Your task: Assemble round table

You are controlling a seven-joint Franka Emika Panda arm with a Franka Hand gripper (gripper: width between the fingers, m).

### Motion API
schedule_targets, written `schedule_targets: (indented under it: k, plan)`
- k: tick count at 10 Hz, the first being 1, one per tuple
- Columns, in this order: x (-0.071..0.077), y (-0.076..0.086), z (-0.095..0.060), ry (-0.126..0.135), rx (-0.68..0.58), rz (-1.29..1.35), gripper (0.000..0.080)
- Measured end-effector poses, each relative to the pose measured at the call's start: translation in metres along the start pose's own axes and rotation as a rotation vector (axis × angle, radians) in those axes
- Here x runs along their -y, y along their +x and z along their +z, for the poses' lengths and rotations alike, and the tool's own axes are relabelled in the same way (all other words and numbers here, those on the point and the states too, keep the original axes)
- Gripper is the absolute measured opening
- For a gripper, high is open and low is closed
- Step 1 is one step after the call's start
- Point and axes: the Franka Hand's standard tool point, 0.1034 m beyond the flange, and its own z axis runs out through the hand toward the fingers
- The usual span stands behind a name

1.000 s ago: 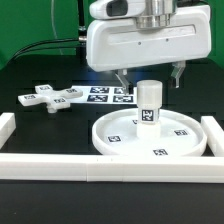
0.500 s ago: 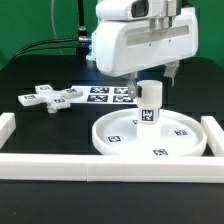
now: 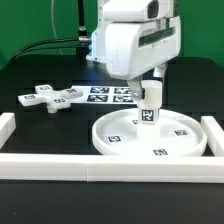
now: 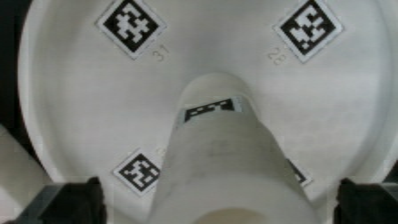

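Large round rimmed white plastic disc (image 3: 112, 150) lies flat on the black tabletop (image 3: 40, 125), on the exterior view's right, close to the long white square-section rails (image 3: 100, 168) that border the front and sides. Several small black-and-white square tags show on its face.

Short white cylindrical leg (image 3: 150, 108) stands upright on the disc, about at its centre, with one tag on the side facing the exterior camera.

White two-finger hand (image 3: 148, 86) hangs right over the leg, its fingers down on either side of the leg's top. Wrist view: leg (image 4: 222, 150) runs up the middle over the disc (image 4: 214, 40), dark fingertips (image 4: 80, 200) at both edges of the picture, and a gap shows between each one and the leg. The hand (image 4: 222, 205) is spread, pinching nothing. Exterior view alone does not settle whether a finger touches the leg.

White cross-shaped knobbed plastic base (image 3: 50, 98) lies flat on the tabletop at the exterior view's left, well apart from the disc. The marker board (image 3: 105, 95) lies just beside it, between base and disc, further back, partly hidden by the hand's near finger.
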Motion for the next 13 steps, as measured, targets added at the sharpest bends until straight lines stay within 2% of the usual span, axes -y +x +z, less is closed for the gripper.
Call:
schedule_targets:
  k: [1,2,3,4,7,13]
  plan:
    - [-0.0003,-0.0006,0.0000,-0.002,0.003,-0.039,0.0649]
    - [0.0000,-0.0007,0.0002,-0.001,0.004,-0.026,0.0518]
    - [0.0001,-0.0008,0.0003,-0.001,0.004,-0.025,0.0518]
    - [0.0001,-0.0008,0.0003,-0.001,0.004,-0.024,0.0409]
    - [0.0004,-0.0002,0.0004,0.000,0.002,0.022,0.0409]
    - [0.0044,0.0014,0.0014,-0.005,-0.025,0.734,0.0409]
